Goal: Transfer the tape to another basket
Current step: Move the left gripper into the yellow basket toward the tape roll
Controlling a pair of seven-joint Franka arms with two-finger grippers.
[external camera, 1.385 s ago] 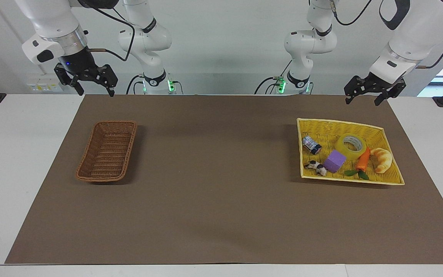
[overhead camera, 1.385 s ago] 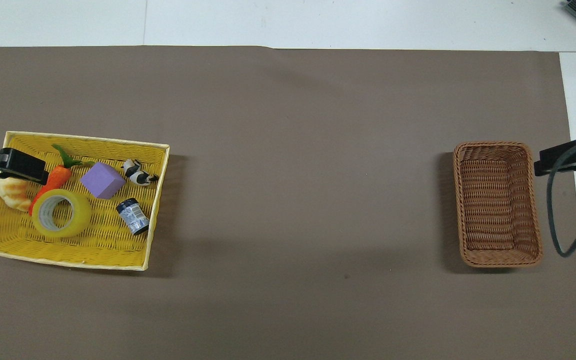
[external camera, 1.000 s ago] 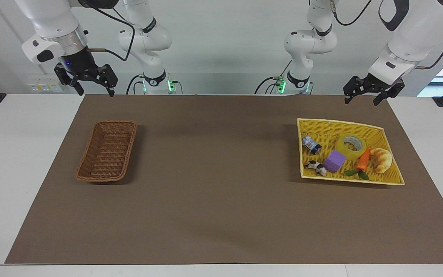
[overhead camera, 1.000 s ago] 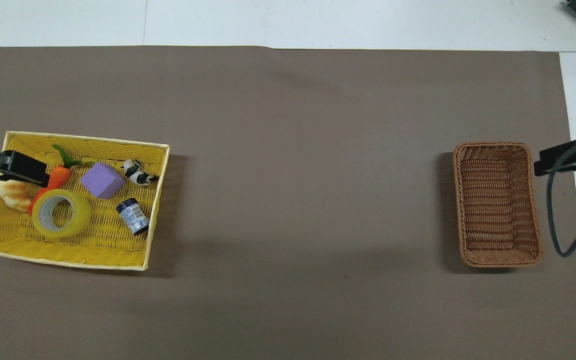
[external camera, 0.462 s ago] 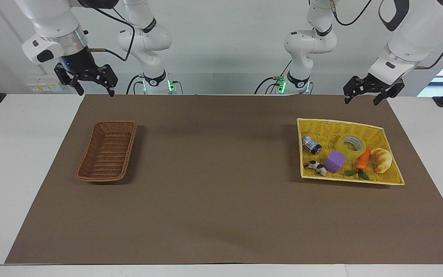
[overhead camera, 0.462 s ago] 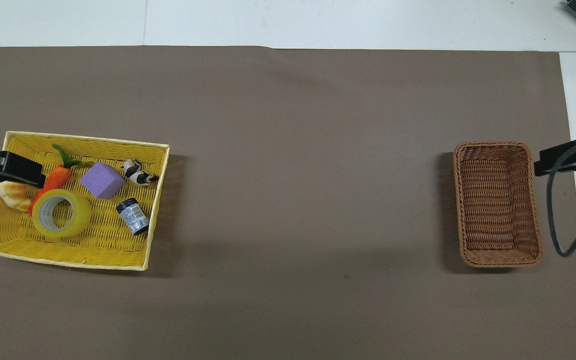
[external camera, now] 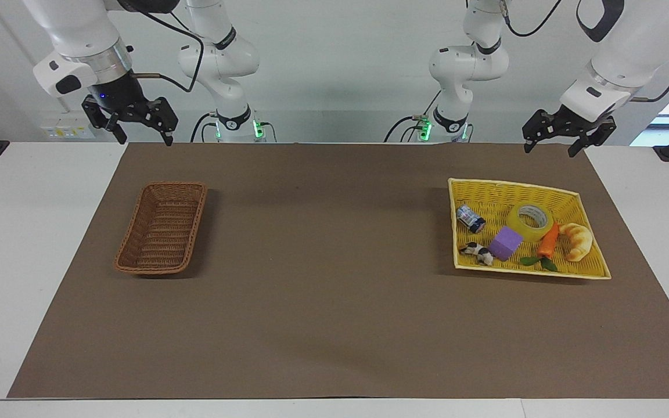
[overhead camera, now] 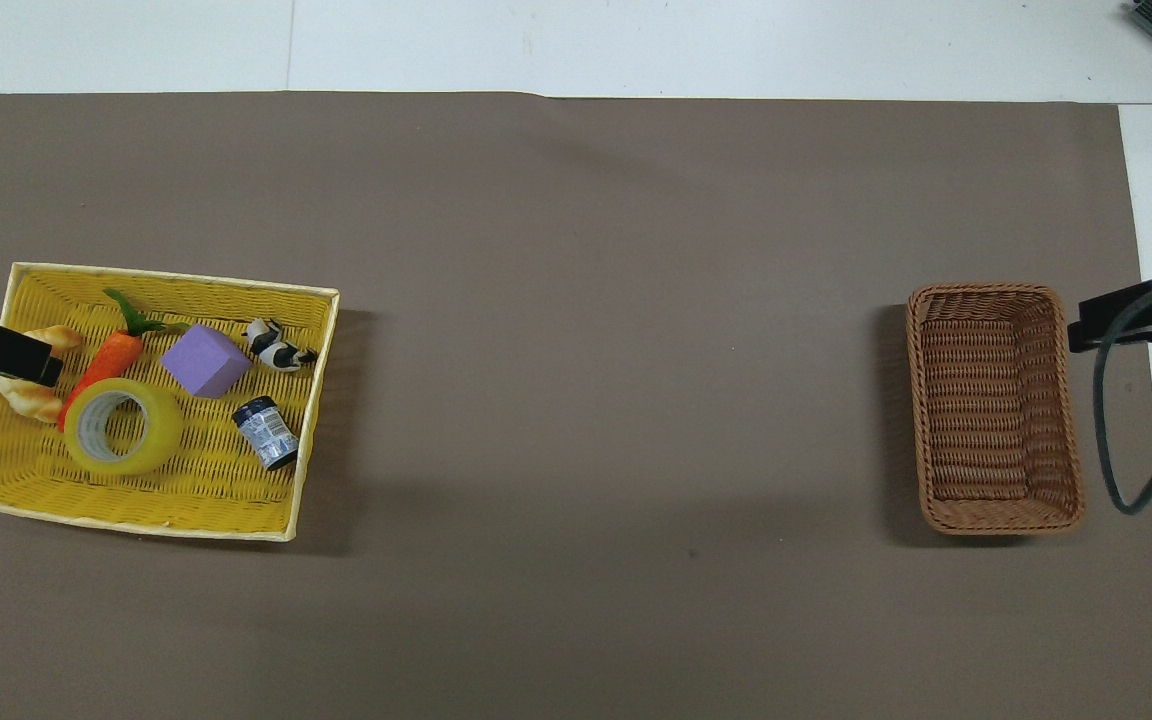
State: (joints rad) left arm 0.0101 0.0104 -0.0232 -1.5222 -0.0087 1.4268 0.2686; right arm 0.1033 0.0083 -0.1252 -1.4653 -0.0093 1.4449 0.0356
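- Tape lies flat on its side in my yellow basket at the left arm's end of the table, white core facing up; no print readable on the roll
- Just beside the tape in that basket: a purple cube, a toy carrot touching the roll, a croissant, a small black-and-white figure, and a little can tipped on its side whose label I cannot read
- My left gripper hangs in the air over the mat's edge near the robots, above the yellow basket's end, fingers spread wide with nothing between them
- My right gripper hangs over the table edge at the right arm's end, fingers also spread wide, holding nothing; this arm waits
- Brown wicker basket sits on the brown mat at the right arm's end, well apart from the yellow one, nothing in it
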